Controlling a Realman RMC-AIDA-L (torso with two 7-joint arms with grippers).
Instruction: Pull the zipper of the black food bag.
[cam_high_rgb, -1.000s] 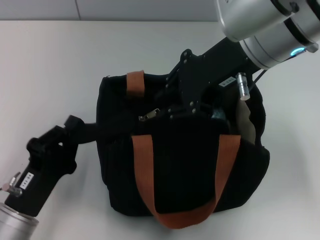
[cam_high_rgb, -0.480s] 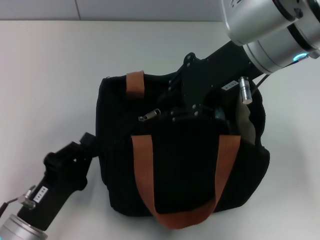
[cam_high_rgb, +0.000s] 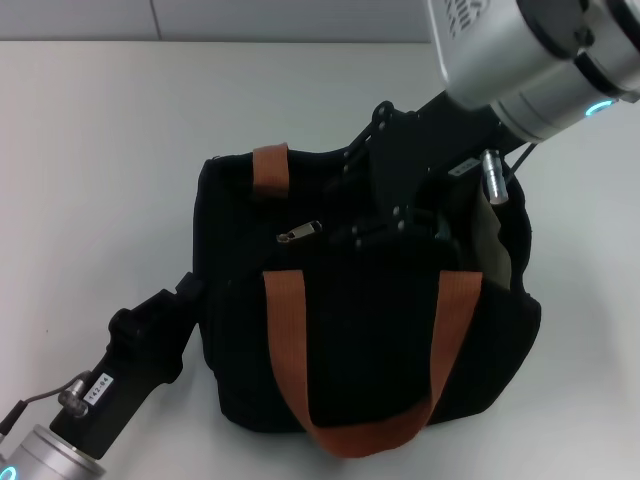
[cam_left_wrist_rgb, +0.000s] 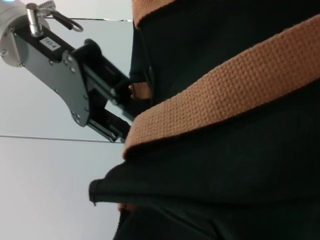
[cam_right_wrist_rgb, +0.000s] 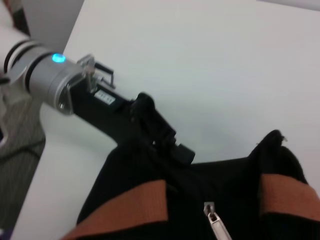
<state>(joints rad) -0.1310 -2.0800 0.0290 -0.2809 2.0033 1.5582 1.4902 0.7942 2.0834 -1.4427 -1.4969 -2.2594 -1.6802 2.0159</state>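
Note:
The black food bag (cam_high_rgb: 370, 340) stands mid-table with its two rust-orange handles (cam_high_rgb: 290, 360) hanging down front and back. The silver zipper (cam_high_rgb: 300, 234) lies free on the bag's top, its pull tab flat; it also shows in the right wrist view (cam_right_wrist_rgb: 216, 225). My right gripper (cam_high_rgb: 362, 235) hovers over the bag's top just right of the zipper, open and apart from it; the left wrist view shows its two fingers (cam_left_wrist_rgb: 107, 80) spread. My left gripper (cam_high_rgb: 185, 292) is against the bag's lower left side, also in the right wrist view (cam_right_wrist_rgb: 172, 142). The bag's side strap is hidden.
The bag's right end gapes and shows cream lining (cam_high_rgb: 495, 240). The white table (cam_high_rgb: 100, 150) runs to a wall edge at the back. My right arm's silver forearm (cam_high_rgb: 520, 60) hangs over the back right.
My left gripper has moved down and in from the left, and the stretched black strap no longer shows. My right gripper has barely moved, still just right of the zipper tab.

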